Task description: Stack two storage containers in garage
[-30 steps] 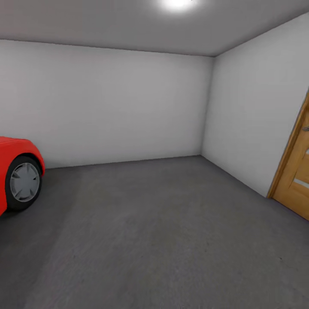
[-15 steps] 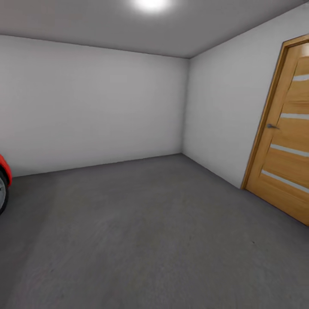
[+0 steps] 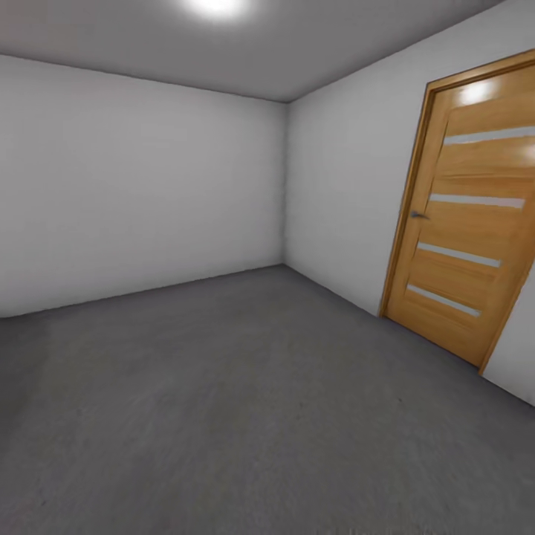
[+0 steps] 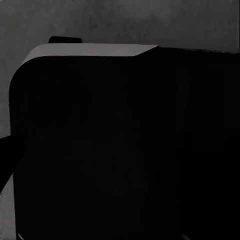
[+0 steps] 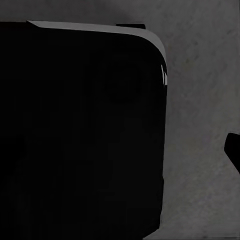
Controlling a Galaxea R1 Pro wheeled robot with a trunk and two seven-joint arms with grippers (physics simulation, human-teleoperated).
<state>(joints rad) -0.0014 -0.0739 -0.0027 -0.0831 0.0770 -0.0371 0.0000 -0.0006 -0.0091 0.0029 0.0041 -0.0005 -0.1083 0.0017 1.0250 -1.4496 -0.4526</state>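
Can't really make out my grippers here, so I can't tell whether the jaws on either side are apart or together. Both wrist cams are looking at a big black rounded-corner block, probably part of the robot's own body: on the left wrist cam the dark block (image 4: 125,145) has a pale lit strip along one edge, and the right wrist cam gets the same kind of black slab (image 5: 80,135) with a thin light edge. Past those blocks, both wrist cams catch bits of the speckled grey concrete floor (image 5: 200,100). From the head cam I'm in the garage: the floor (image 3: 245,416) is dark rough concrete running out to plain light-grey walls (image 3: 141,178), with the corner of the room a bit right of center. On the right wall there's a wooden door (image 3: 468,215) with horizontal pale glass strips and a small metal handle (image 3: 418,215), shut in its frame. A ceiling light (image 3: 215,6) glows overhead.
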